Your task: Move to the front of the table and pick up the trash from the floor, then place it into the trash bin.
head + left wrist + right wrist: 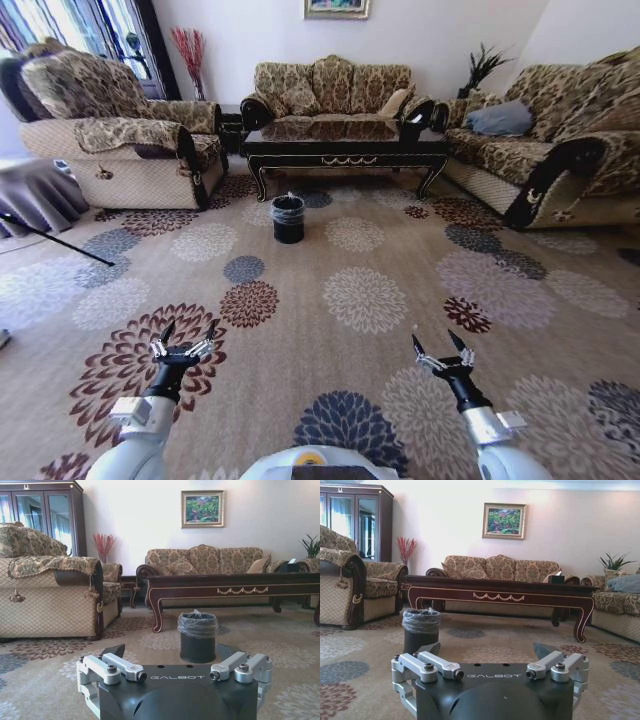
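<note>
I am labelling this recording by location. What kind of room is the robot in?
Most likely a home living room: patterned sofas stand around a low dark table, a framed picture hangs on the wall, and a flowered carpet covers the floor.

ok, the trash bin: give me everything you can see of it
The trash bin is a small round black bucket, plastic by the look, with a thin greyish liner bag bunched around its rim. It stands upright on the patterned carpet, just in front of the dark coffee table, toward that table's left end, apart from its legs. Nothing touches it but the carpet. Its contents cannot be seen. Both tools hang well short of it.
</note>
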### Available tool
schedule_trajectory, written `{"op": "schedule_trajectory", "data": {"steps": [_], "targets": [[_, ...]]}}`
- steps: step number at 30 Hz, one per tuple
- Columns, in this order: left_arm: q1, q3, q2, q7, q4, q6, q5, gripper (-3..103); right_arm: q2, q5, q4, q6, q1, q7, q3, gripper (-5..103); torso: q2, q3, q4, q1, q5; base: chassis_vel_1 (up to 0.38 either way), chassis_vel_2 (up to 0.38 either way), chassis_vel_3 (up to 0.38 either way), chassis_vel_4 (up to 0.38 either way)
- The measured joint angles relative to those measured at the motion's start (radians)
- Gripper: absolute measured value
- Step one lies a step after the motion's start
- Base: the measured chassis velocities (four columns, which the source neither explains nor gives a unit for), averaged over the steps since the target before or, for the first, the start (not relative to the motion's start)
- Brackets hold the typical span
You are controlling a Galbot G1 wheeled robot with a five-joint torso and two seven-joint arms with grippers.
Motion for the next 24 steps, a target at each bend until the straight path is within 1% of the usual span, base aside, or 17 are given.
{"op": "schedule_trajectory", "data": {"steps": [1, 4, 5, 7, 10, 16, 24], "targets": [[0.0, 0.0, 0.0, 0.0, 0.0, 0.0, 0.0, 100, 0.0, 0.0, 0.0, 0.0, 0.0, 0.0, 0.0, 100, 0.0, 0.0, 0.0, 0.0, 0.0, 0.0, 0.0, 0.0, 0.0], [0.0, 0.0, 0.0, 0.0, 0.0, 0.0, 0.0, 100, 0.0, 0.0, 0.0, 0.0, 0.0, 0.0, 0.0, 100, 0.014, 0.013, 0.0, 0.002, 0.0, 0.0, 0.0, 0.0, 0.0], [0.0, 0.0, 0.0, 0.0, 0.0, 0.0, 0.0, 100, 0.0, 0.0, 0.0, 0.0, 0.0, 0.0, 0.0, 100, 0.024, 0.022, 0.0, 0.003, 0.0, 0.0, 0.0, 0.0, 0.0], [0.0, 0.0, 0.0, 0.0, 0.0, 0.0, 0.0, 100, 0.0, 0.0, 0.0, 0.0, 0.0, 0.0, 0.0, 100, 0.028, 0.026, 0.0, 0.003, 0.0, 0.0, 0.0, 0.0, 0.0], [0.0, 0.0, 0.0, 0.0, 0.0, 0.0, 0.0, 100, 0.0, 0.0, 0.0, 0.0, 0.0, 0.0, 0.0, 100, 0.045, 0.041, 0.0, 0.005, 0.0, 0.0, 0.0, 0.0, 0.0], [0.0, 0.0, 0.0, 0.0, 0.0, 0.0, 0.0, 100, 0.0, 0.0, 0.0, 0.0, 0.0, 0.0, 0.0, 100, 0.065, 0.055, 0.0, 0.011, 0.0, 0.0, 0.0, 0.0, 0.0], [0.0, 0.0, 0.0, 0.0, 0.0, 0.0, 0.0, 100, 0.0, 0.0, 0.0, 0.0, 0.0, 0.0, 0.0, 100, 0.097, 0.082, 0.0, 0.017, 0.0, 0.0, 0.0, 0.0, 0.0]]}}
